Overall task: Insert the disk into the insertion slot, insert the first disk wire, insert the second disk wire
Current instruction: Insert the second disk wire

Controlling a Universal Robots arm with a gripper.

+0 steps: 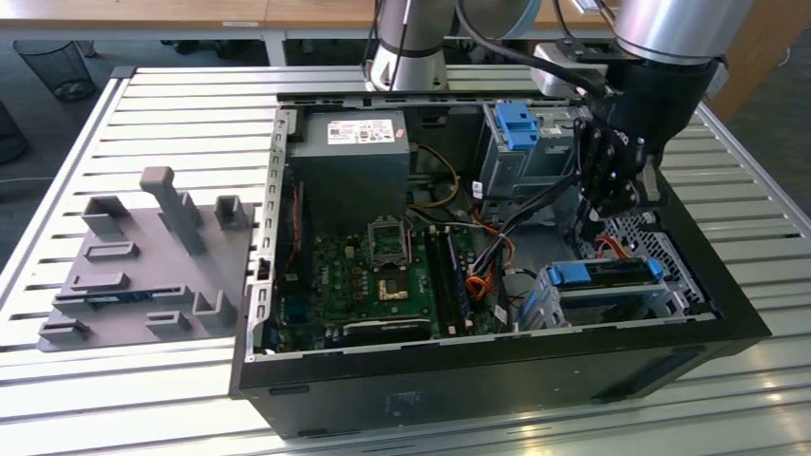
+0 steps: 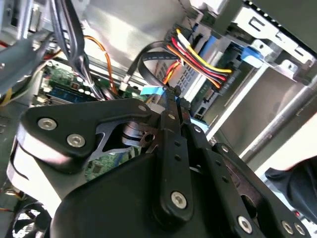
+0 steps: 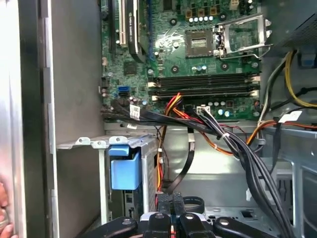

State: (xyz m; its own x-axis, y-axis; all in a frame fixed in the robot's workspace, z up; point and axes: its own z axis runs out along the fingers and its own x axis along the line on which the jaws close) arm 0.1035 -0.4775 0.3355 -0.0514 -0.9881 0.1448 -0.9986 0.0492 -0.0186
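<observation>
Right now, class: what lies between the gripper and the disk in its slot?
In the exterior view, a bundle of loose wires lies between the gripper and the disk.

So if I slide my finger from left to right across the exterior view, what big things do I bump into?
Grey holder block → green motherboard → the disk in the insertion slot.

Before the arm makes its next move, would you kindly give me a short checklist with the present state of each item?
1. The disk sits in the insertion slot: ok.
2. The gripper is inside the computer case, above the disk: ok.
3. Disk wires plugged into the disk: cannot tell.
4. Path free of cables: not ok; the red-yellow-black wire bundle runs close beside the gripper.
5. Motherboard apart from the gripper: ok.
</observation>
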